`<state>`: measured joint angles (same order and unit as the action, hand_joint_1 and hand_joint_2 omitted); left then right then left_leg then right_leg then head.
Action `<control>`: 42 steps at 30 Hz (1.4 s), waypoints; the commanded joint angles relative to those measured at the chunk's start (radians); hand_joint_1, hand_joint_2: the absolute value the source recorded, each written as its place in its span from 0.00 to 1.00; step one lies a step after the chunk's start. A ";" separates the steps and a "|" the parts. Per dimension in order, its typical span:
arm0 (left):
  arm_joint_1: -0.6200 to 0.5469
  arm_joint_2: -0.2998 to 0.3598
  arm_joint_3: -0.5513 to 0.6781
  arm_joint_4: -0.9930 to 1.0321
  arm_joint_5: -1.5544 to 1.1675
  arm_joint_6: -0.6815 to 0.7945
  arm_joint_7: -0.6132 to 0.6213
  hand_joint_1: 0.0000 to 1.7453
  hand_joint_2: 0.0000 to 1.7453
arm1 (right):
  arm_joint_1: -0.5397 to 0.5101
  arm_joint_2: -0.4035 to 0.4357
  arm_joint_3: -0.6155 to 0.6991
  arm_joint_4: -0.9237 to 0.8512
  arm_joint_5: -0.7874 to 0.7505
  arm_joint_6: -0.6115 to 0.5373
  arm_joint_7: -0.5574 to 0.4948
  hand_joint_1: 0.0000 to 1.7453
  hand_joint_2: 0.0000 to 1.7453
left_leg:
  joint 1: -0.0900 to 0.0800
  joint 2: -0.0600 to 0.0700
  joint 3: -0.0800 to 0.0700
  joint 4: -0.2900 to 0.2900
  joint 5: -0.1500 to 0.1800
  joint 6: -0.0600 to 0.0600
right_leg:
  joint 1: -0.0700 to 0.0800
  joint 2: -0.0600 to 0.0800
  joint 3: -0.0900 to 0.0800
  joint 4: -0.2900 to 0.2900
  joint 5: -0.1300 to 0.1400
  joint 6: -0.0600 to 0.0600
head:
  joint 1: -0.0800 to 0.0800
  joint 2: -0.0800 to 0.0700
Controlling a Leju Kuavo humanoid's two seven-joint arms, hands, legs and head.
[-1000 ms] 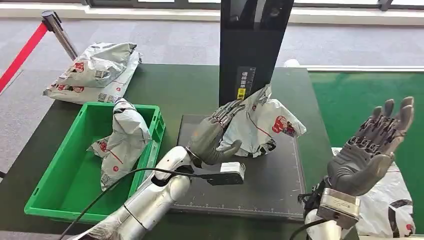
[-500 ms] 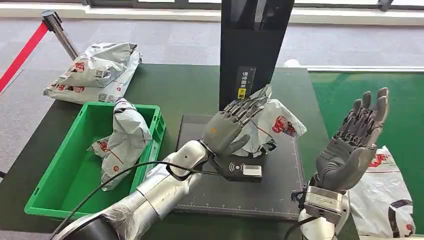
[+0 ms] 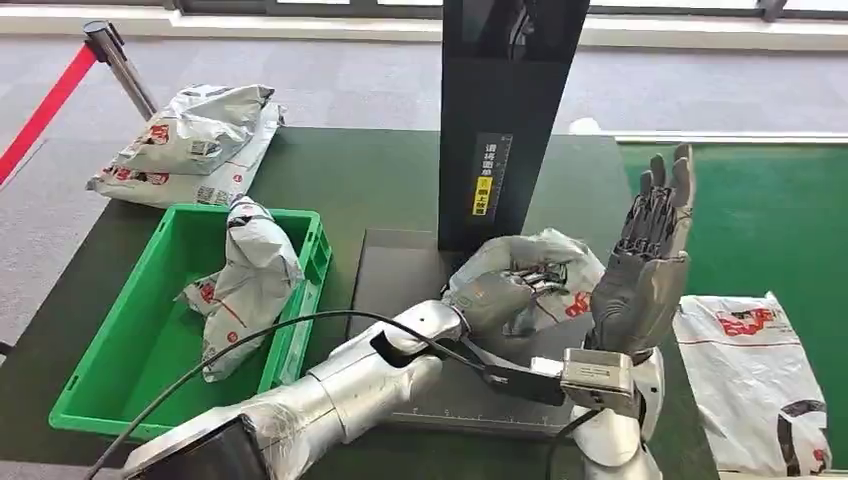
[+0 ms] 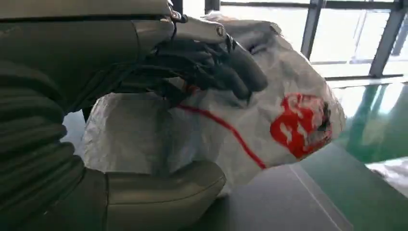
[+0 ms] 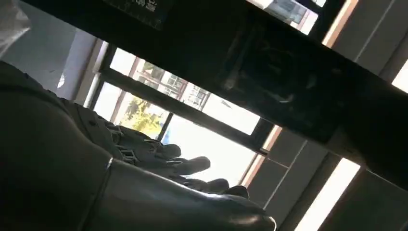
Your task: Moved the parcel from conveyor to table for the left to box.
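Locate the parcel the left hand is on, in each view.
Head view: parcel lies centre, on the dark mat in front of the black column, with the left hand on it.
Left wrist view: parcel is mid-frame, between the thumb and the fingers.
Right wrist view: too dark to tell.
Shared landmark: its red logo.

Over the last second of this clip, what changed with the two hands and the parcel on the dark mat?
The left hand went from resting against the parcel to closing over it, thumb underneath. The right hand, open and raised, swung inward toward the parcel. The green bin, the parcel inside it and the parcel on the conveyor stayed put.
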<state>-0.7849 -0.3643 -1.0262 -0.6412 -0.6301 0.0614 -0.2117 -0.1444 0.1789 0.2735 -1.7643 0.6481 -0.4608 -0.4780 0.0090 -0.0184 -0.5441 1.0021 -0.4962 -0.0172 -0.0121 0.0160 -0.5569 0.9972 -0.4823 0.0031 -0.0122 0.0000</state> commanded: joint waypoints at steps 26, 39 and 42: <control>-0.026 0.015 -0.176 0.247 -0.120 0.379 0.217 1.00 1.00 | 0.037 -0.034 0.059 0.001 0.008 0.022 0.033 0.00 1.00 | 0.000 0.003 0.000 -0.001 0.002 0.000 | 0.001 0.000 0.000 -0.001 0.002 -0.001 | 0.000 0.000; 0.107 0.021 0.306 -0.157 -0.376 0.372 0.037 1.00 1.00 | 0.027 -0.024 0.043 0.015 0.023 0.022 0.031 0.00 1.00 | 0.000 0.003 -0.001 0.000 0.001 0.000 | 0.000 0.001 -0.001 0.000 0.001 0.000 | 0.000 0.000; 0.117 0.015 0.301 -0.190 -0.381 0.362 0.027 0.00 1.00 | 0.013 -0.020 0.039 0.023 0.025 0.026 0.032 0.00 1.00 | 0.000 0.003 -0.001 0.000 0.001 0.000 | 0.000 0.001 -0.002 0.000 0.001 0.000 | 0.000 0.000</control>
<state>-0.7109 -0.3620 -0.8844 -0.6670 -0.9886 0.5112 -0.1697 -0.0911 0.1778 0.3063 -1.7773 0.6718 -0.4414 -0.4452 0.0089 -0.0180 -0.5441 1.0021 -0.4961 -0.0172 -0.0122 0.0163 -0.5570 0.9973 -0.4823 0.0031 -0.0126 0.0000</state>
